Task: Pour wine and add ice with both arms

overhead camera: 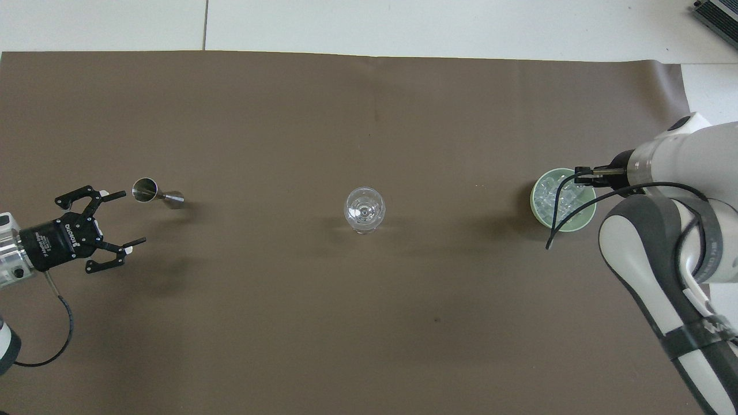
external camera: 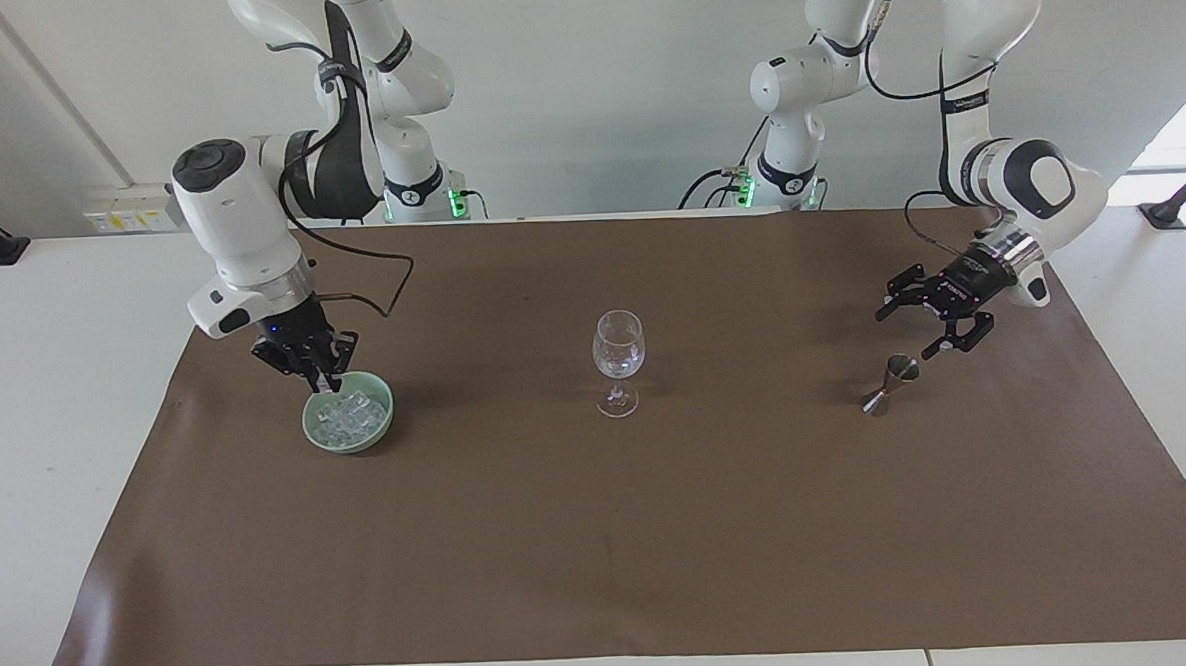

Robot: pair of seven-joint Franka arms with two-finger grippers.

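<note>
Two white arms hung over the brown mat (external camera: 602, 533). The right gripper (external camera: 327, 383), fingertips slightly apart, hovered just above the ice (external camera: 351, 416) heaped in the green bowl (external camera: 382, 434). The left gripper (external camera: 921, 327), fingers spread, stood above the steel jigger (external camera: 887, 380). An upright wine glass (external camera: 618, 357) stood between them.

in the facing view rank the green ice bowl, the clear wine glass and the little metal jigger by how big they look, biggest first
1. Pale green round bowl holding clear ice cubes: widest.
2. Clear stemmed wine glass: taller than the bowl but narrower, so these two are a close call.
3. Small silver metal jigger: plainly smallest.
</note>
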